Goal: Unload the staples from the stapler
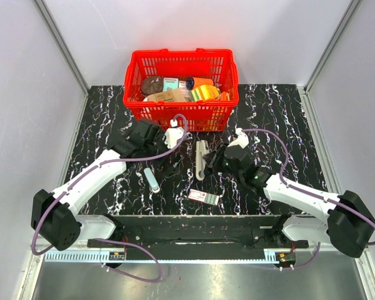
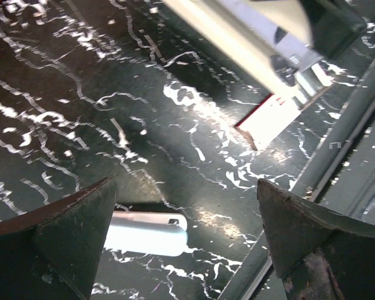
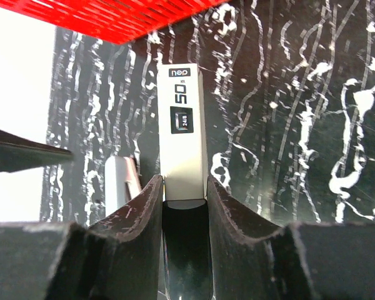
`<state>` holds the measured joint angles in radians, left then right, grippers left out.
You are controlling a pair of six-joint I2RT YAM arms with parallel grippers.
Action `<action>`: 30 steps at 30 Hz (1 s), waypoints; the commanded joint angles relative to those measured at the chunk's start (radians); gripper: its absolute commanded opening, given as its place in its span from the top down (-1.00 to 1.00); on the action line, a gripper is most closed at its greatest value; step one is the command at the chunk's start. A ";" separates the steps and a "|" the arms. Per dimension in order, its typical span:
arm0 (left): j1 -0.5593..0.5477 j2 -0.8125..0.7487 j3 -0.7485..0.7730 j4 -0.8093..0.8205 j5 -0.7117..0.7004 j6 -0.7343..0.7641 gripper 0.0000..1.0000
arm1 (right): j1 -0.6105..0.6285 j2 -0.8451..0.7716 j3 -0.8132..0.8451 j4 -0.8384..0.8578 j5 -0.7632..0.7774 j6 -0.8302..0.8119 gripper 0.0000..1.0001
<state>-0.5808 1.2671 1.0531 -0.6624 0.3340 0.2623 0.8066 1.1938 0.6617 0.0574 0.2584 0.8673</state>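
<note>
Black marbled tabletop (image 1: 281, 125): right gripper (image 3: 184, 187) pinches one pale stapler (image 3: 182, 137) printed "50 24/6", silvery inside, mid-table. Left gripper (image 2: 186, 187) spread. One light-blue piece (image 1: 151, 179), one white-and-red box (image 1: 203, 197), one red basket (image 1: 181, 116).

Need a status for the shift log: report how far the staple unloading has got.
Done: the right claw is shut on the stapler, the pale bar printed 24/6, which looks swung open. In hand: the left claw hovers open and empty over the table. Left: getting the staples out; no loose staples show, and a light-blue piece lies by the left claw.
</note>
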 commanded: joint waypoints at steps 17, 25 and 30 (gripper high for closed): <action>-0.010 0.112 -0.041 0.150 0.372 0.012 -0.98 | 0.146 0.052 0.085 0.337 0.206 0.059 1.00; -0.010 0.175 -0.031 0.204 0.356 0.014 -0.92 | 0.169 0.064 0.096 0.360 0.202 0.095 1.00; -0.008 0.169 -0.056 0.244 0.312 0.029 -0.67 | 0.190 0.058 0.090 0.348 0.197 0.101 1.00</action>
<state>-0.5861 1.4483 0.9886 -0.5056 0.6613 0.2665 0.9752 1.2655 0.6975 0.2871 0.4107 0.9337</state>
